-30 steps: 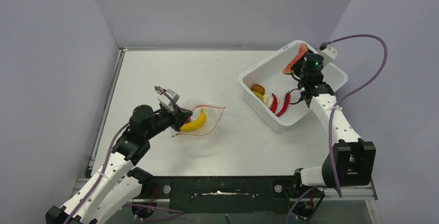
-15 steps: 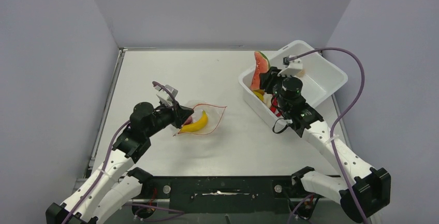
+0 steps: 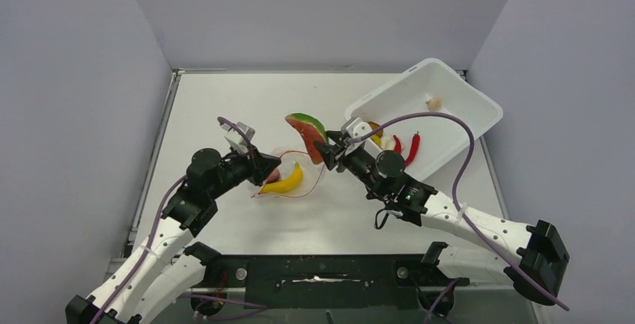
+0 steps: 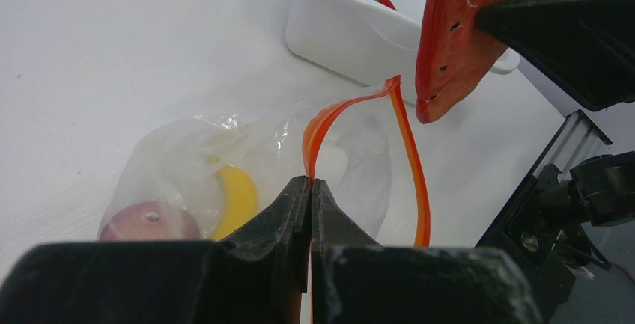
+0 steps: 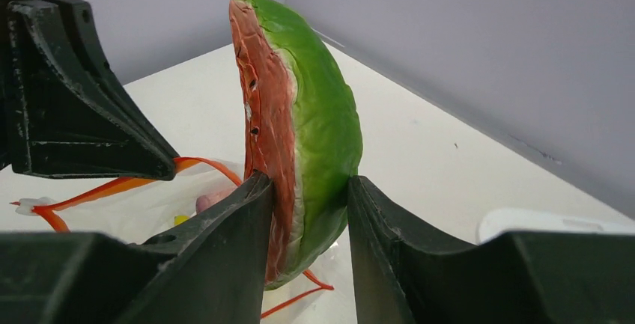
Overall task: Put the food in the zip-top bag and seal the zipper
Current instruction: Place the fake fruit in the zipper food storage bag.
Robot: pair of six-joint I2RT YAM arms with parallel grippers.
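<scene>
Right gripper [image 5: 308, 189] grasps the watermelon slice [image 5: 299, 107], near the open mouth of the zip-top bag [image 4: 180, 152]; left gripper [image 4: 309, 183] is clenched on the zipper [image 4: 318, 122]. A banana [image 3: 283, 182] and a purplish piece [image 4: 146, 221] lie inside the bag.

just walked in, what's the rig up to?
The left gripper is pinched shut on the zipper, holding the zip-top bag mouth open. The right gripper carries the watermelon slice close to that mouth, not yet inside. A banana and a purplish round piece lie in the bag; two red chilies and other bits sit in the white bin.
</scene>
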